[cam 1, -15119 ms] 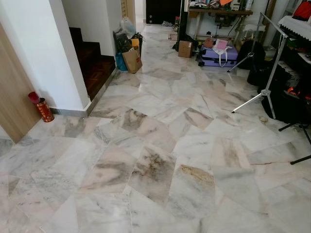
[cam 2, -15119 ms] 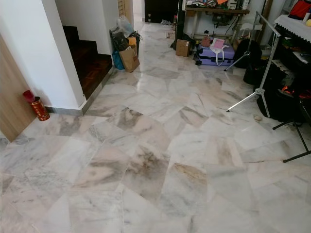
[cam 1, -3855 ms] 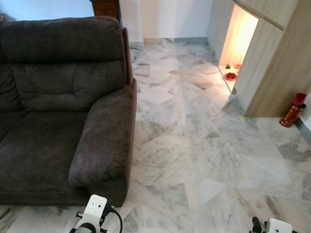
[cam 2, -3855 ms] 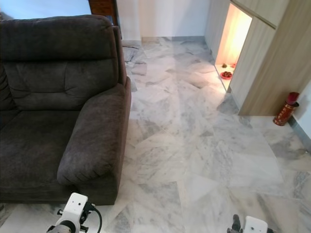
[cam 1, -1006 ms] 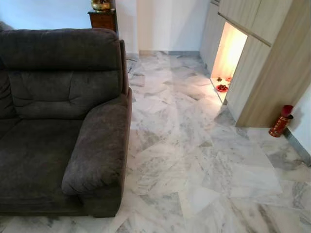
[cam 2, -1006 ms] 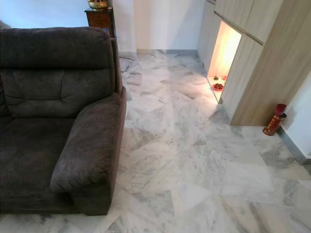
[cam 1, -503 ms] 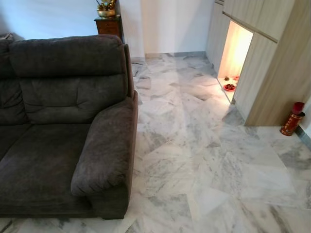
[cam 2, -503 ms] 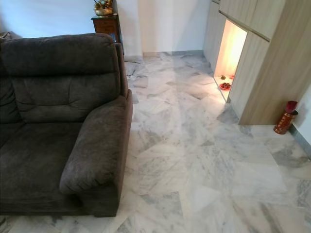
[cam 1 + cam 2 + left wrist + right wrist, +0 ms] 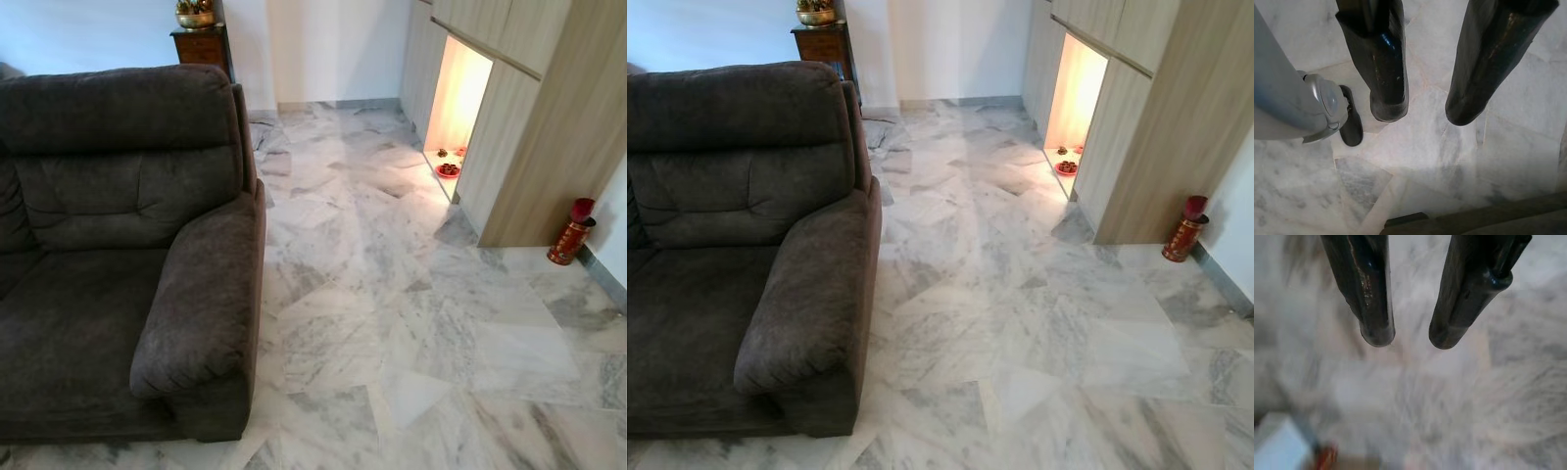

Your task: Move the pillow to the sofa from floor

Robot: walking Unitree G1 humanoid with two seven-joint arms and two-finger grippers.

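Both eye views are evenly lit and sharp, with soft daylight and no hard shadows. The brightest spot is the lit niche (image 9: 457,98) at about 1 o'clock, glowing warm orange and nearly washed out at its back wall; it spills a pale sheen across the marble floor (image 9: 392,294) before it. The dark sofa (image 9: 118,245) at 9 o'clock soaks up light, its seat folds hard to read, and it throws a thin shadow along its base. In the left wrist view the black fingers (image 9: 1383,63) are crisp, with a small glint on one. The right wrist view is smeared by motion blur; the fingers (image 9: 1366,289) are sharper than the floor beyond.
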